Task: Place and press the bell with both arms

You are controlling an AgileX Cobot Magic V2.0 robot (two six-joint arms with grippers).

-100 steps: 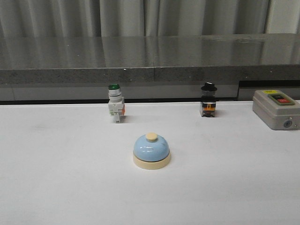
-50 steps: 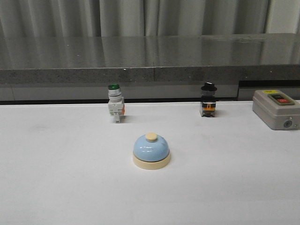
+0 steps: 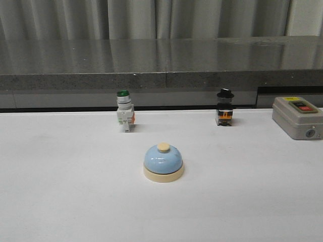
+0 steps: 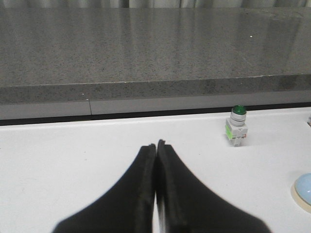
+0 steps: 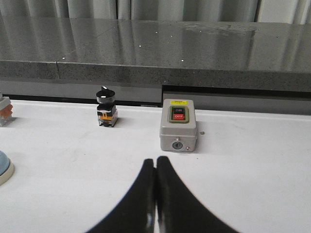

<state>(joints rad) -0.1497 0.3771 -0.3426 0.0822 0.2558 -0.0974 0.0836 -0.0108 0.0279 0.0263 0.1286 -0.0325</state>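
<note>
The left hand (image 4: 156, 145) has its two black fingers pressed together, with nothing between them, and it hovers over the bare white table (image 4: 73, 160). The right hand (image 5: 155, 162) is the same: both fingers are closed against each other and they hold nothing. Neither hand appears in the front view.

The bell (image 3: 163, 162) stands upright on the table (image 3: 60, 191), about in the middle between left and right, with its light-blue dome, cream base and cream button on top. Nothing touches it. In the left wrist view only an edge of the bell (image 4: 303, 191) shows, to the right of the left hand and well apart from it. In the right wrist view only a small piece of the bell (image 5: 5, 167) shows, to the left of the right hand and also well apart. So the bell lies between the two hands.

Farther back on the table, the green-capped switch (image 3: 124, 112) stands to the far left of the bell, and the black-capped switch (image 3: 224, 107) stands to the far right. A grey box with ON and OFF buttons (image 3: 298, 117) sits at the right edge. In the right wrist view this box (image 5: 178, 125) is just beyond the right hand, and the black-capped switch (image 5: 106, 107) is on its left. A dark grey counter (image 3: 161, 63) runs behind the table.
</note>
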